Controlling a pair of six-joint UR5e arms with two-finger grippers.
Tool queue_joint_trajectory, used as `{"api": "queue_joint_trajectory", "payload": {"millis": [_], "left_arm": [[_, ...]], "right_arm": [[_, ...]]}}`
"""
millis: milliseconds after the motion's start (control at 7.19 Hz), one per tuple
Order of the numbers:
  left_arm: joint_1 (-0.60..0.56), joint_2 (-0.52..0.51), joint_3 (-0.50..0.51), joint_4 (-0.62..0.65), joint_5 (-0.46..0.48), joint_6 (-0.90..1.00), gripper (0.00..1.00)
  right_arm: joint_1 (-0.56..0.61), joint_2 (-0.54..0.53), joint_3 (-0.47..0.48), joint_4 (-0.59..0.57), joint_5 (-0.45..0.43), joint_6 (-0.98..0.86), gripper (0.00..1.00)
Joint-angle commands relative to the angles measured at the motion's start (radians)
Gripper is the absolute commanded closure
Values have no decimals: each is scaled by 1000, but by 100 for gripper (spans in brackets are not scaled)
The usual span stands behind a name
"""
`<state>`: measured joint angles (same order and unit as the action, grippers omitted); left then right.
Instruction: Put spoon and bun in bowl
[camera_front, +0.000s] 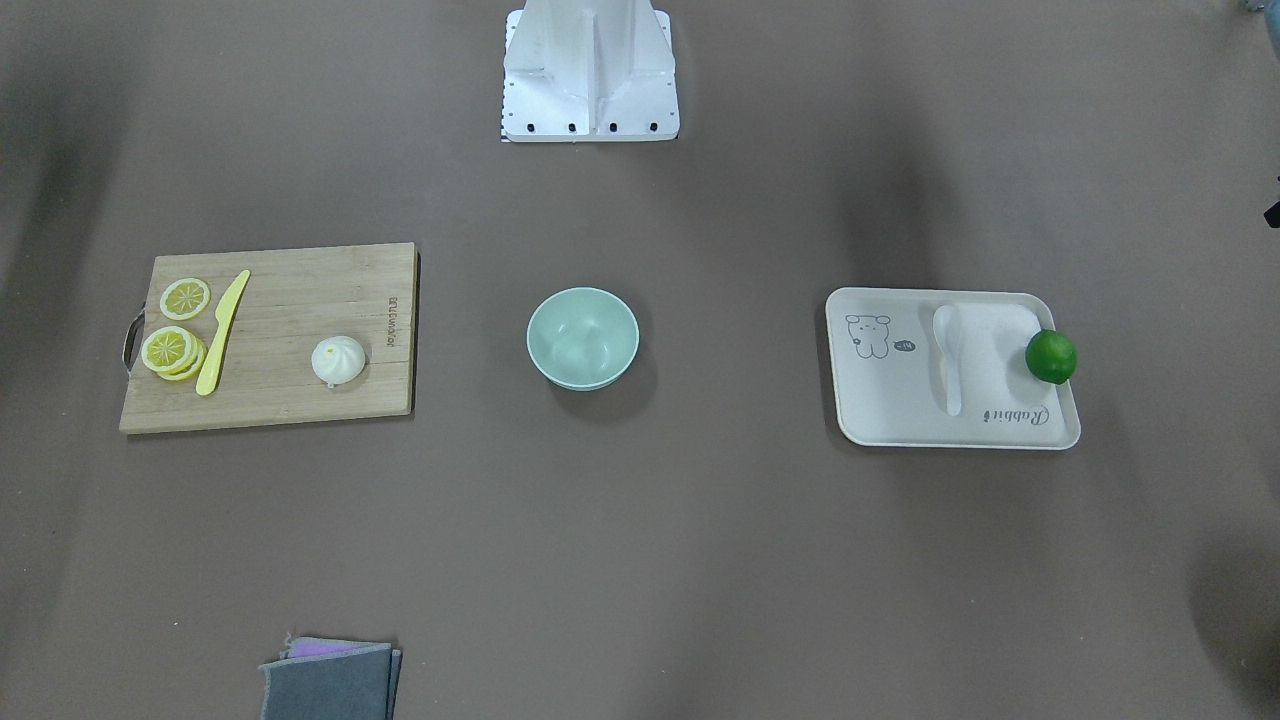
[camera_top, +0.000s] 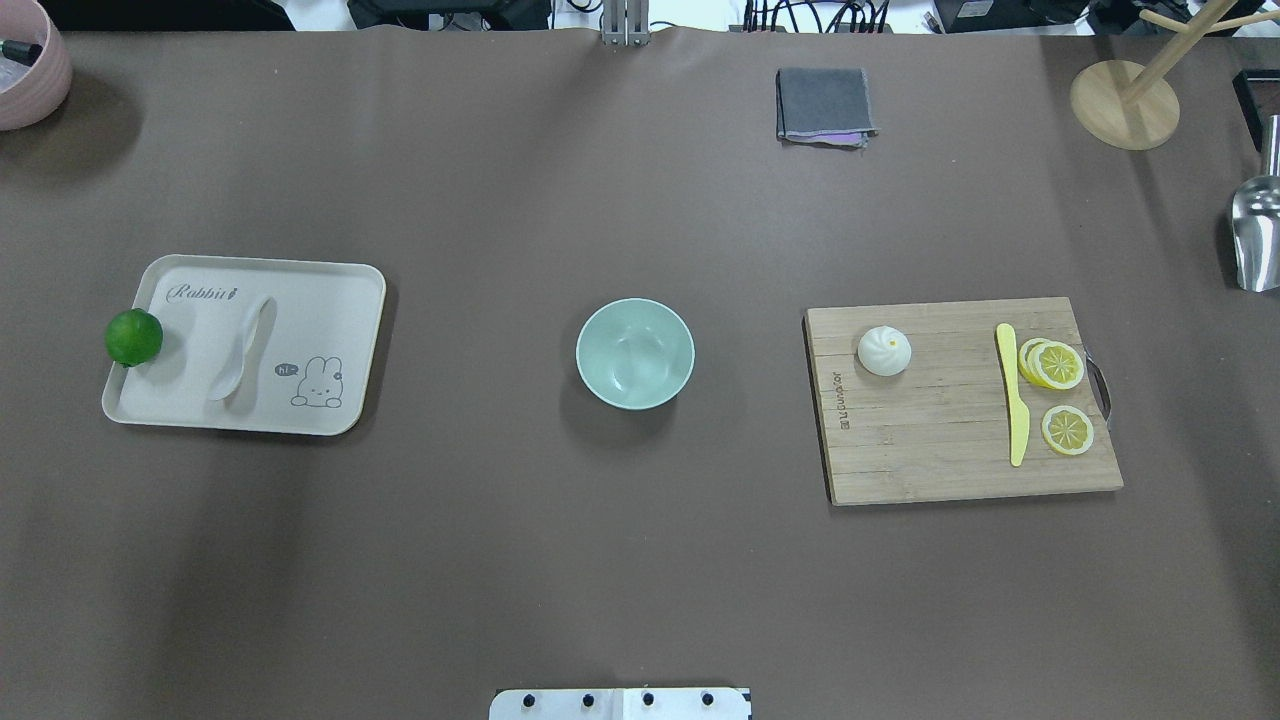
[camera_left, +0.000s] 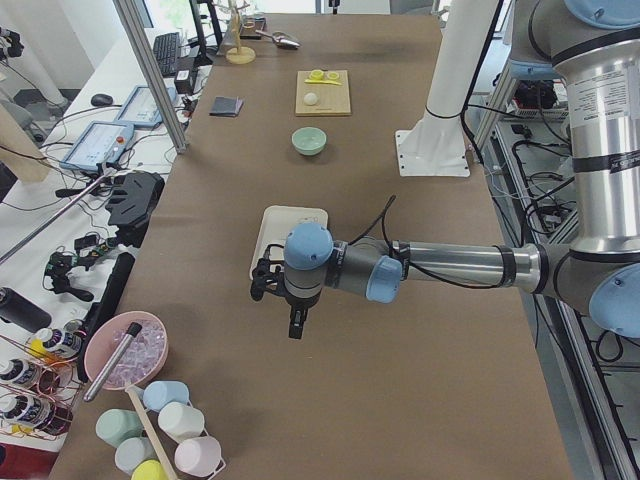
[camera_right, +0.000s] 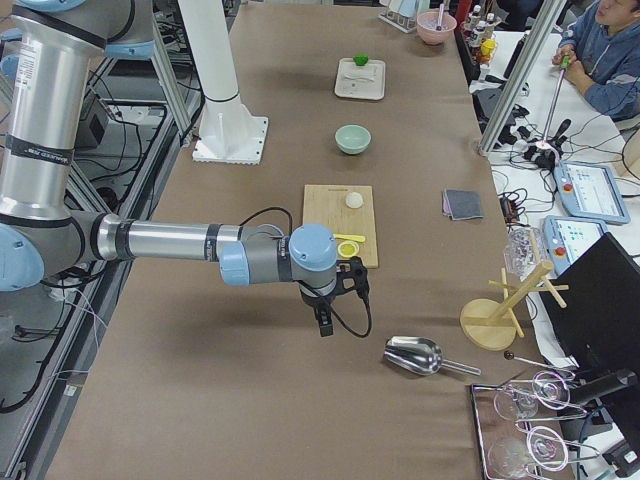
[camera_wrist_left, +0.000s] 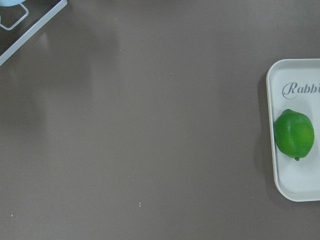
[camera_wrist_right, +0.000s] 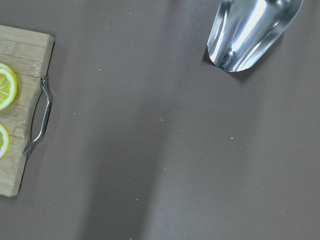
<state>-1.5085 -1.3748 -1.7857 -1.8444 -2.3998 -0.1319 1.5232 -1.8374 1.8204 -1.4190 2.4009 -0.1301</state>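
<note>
The mint-green bowl (camera_top: 635, 353) stands empty at the table's middle. The white bun (camera_top: 884, 351) sits on the wooden cutting board (camera_top: 960, 460) to the bowl's right in the overhead view. The white spoon (camera_top: 243, 350) lies on the cream tray (camera_top: 340, 300) to the bowl's left. My left gripper (camera_left: 297, 328) shows only in the exterior left view, above bare table past the tray's outer end. My right gripper (camera_right: 323, 322) shows only in the exterior right view, above bare table past the board's outer end. I cannot tell whether either is open or shut.
A green lime (camera_top: 134, 337) rests at the tray's left edge. Lemon slices (camera_top: 1055, 365) and a yellow knife (camera_top: 1015, 405) lie on the board. A folded grey cloth (camera_top: 824, 104), a metal scoop (camera_top: 1258, 235), a wooden stand (camera_top: 1125, 104) and a pink bowl (camera_top: 30, 75) sit along the far edge and corners.
</note>
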Motion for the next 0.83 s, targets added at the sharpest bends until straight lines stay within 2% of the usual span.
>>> {"api": "queue_joint_trajectory", "payload": {"millis": [0,278,417,557,696], "left_arm": [[1,0,0,-22,-1,-5,1],[1,-13,-1,-24,1,-2,2],[25,-27,-1,-24,-1,-3,4],[31,-27,-7,-19,-1,-9,7],[33,-41,-18,-22,1,-102,3]], "right_arm": [[0,1,0,29,9,-3,0],[-2,1,-9,52,26,12,0],[-5,10,6,58,55,95,0],[-64,24,48,84,43,254,1],[-131,38,60,139,26,383,1]]}}
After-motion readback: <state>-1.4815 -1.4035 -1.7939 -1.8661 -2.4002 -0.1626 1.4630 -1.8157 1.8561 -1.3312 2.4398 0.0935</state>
